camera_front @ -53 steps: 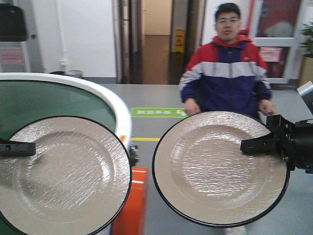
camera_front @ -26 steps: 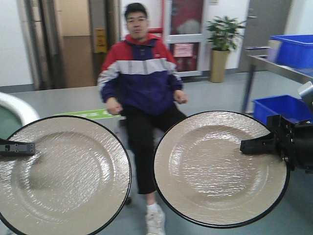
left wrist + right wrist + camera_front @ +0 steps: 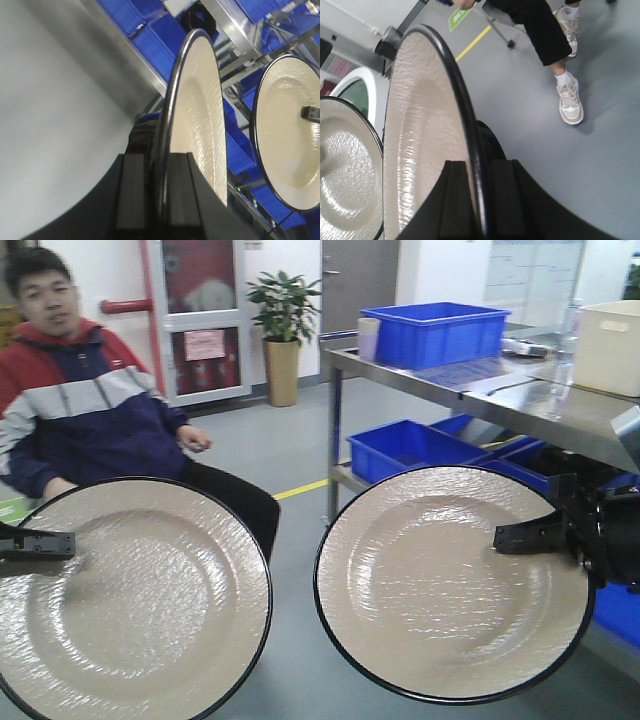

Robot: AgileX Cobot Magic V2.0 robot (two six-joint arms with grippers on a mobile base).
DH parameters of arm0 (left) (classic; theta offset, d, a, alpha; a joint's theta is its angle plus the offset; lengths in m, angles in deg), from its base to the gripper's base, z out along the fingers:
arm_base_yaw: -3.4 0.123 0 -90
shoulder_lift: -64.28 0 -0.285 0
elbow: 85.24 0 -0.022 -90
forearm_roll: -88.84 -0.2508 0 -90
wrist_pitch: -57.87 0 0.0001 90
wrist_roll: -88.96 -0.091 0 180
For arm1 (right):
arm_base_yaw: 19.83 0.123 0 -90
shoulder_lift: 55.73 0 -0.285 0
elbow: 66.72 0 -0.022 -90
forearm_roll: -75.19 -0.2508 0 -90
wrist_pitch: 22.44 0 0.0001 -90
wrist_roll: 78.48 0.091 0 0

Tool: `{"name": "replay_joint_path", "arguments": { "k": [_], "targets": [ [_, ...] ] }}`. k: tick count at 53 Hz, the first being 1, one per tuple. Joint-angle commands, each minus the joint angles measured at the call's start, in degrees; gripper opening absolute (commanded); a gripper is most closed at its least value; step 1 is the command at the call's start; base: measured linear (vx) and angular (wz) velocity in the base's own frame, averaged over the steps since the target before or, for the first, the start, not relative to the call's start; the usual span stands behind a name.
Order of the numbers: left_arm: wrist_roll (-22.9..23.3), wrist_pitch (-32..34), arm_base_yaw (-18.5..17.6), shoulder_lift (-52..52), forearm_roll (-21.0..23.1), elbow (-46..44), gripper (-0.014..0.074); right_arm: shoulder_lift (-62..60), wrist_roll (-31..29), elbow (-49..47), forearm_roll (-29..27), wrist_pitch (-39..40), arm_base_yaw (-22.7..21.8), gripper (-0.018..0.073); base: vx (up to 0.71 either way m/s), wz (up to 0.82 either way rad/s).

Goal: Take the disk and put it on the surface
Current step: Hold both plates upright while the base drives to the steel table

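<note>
Two large beige disks w/ thin black rims are held up on edge in mid-air, side by side, their rippled faces turned toward the front camera. The left disk (image 3: 135, 600) is pinched at its outer left rim by the left end effector (image 3: 35, 543). The left wrist view shows the two black fingers (image 3: 130, 195) closed narrow w/ the rim wedged btwn them. The right disk (image 3: 450, 585) is gripped the same way at its right rim by the right end effector (image 3: 530, 537). In the right wrist view its black fingers (image 3: 502, 195) clamp either side of the dark rim. The disks sit near each other w/ a small gap & do not touch. Behind & to the right stands the stainless-steel tabletop (image 3: 540, 405), shiny grey w/ black tape lines. It carries a blue bin (image 3: 435, 332) & a white box (image 3: 610, 345), and more blue bins (image 3: 410, 448) sit on the shelf under it. Neither disk rests on the tabletop; both hang above its level, the right one seen in front of the lower shelf. A man (image 3: 90, 410) in a red, white & navy jacket sits at the left bkgd, behind the left disk. A potted plant (image 3: 283, 330) stands by the far wall, and a yellow line (image 3: 300, 490) crosses the grey floor (image 3: 300, 570). The right wrist view catches part of a green conveyor (image 3: 355, 95) w/ a white rim.
</note>
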Motion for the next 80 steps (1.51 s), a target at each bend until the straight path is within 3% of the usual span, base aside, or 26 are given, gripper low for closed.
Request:
{"name": "replay_joint_path", "arguments": {
  "k": [1,31,80],
  "targets": [
    [0.8,-0.2,0.0,-2.1,8.2,-1.8,-0.0008,-2.5,0.1,-2.0,-6.7,0.8,-0.1,-0.0009,0.22,-0.41],
    [0.8,-0.2,0.0,-2.1,8.2,-1.8,-0.0008,-2.5,0.1,-2.0,-6.6,0.4,-0.1,-0.0009,0.32,-0.15],
    [0.8,-0.2,0.0,-2.1,8.2,-1.8,-0.0008,-2.5,0.1,-2.0,-6.7,0.4,0.1,-0.0009,0.51,-0.11]
  ]
}}
